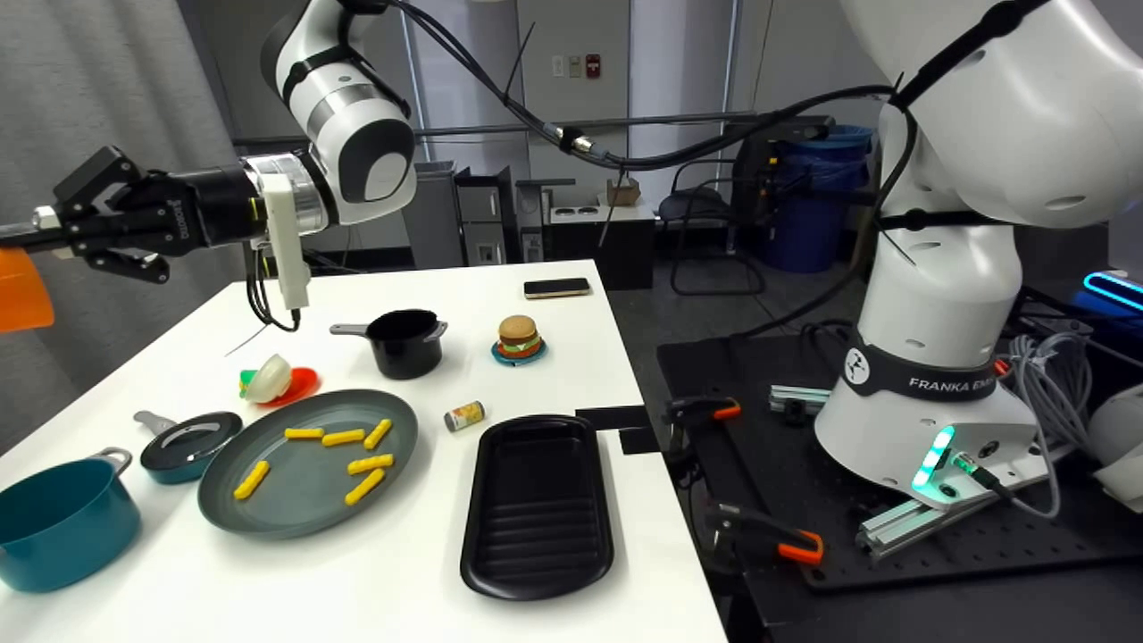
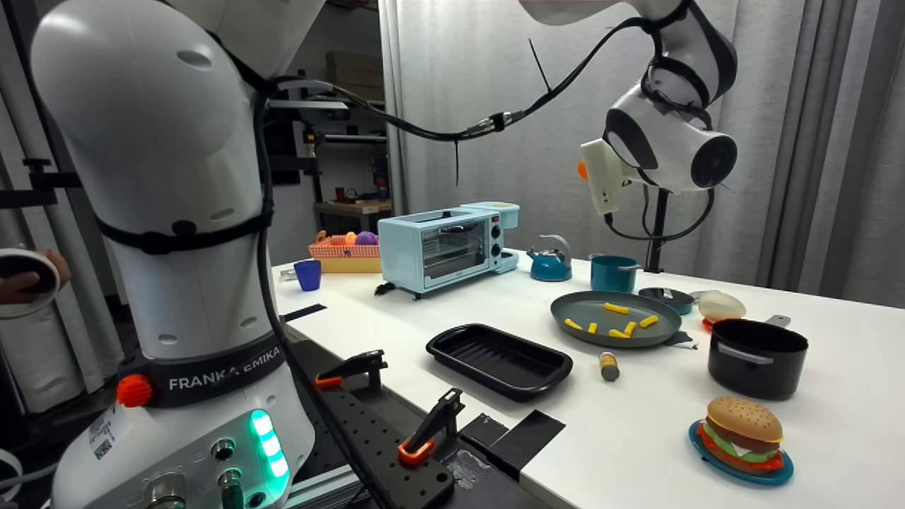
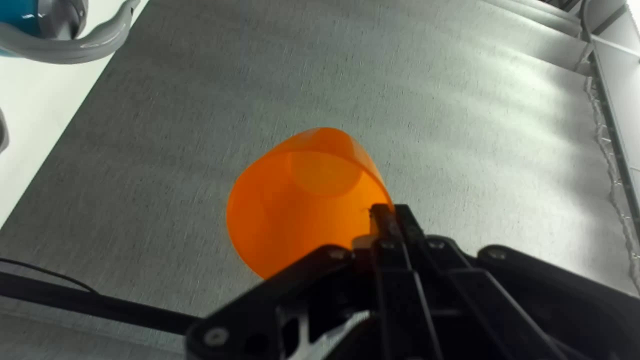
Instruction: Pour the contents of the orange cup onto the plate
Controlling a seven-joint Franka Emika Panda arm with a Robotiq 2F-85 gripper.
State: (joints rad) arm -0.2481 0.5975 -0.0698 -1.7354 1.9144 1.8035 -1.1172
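Shut on the rim of the orange cup [image 3: 300, 215], my gripper [image 3: 394, 209] has one finger inside the wall and one outside. No pieces show in the visible part of the cup's inside; the fingers cover some of it. In an exterior view the cup [image 1: 22, 290] hangs tilted at the left edge, high over the table's far-left end, well away from the plate [image 1: 299, 502]. Only a sliver of the cup [image 2: 582, 170] shows behind the wrist in an exterior view. The contents, several yellow sticks [image 1: 344, 438], lie spread on the plate in both exterior views.
Around the plate stand a teal pot [image 1: 71, 531], a small lidded pan [image 1: 192, 446], a black pot [image 1: 404, 344], a tiny can [image 1: 464, 416] and a black ridged tray [image 1: 536, 482]. A toy burger [image 1: 518, 335], a toaster oven [image 2: 452, 247] and a kettle [image 2: 550, 267] are also on the table.
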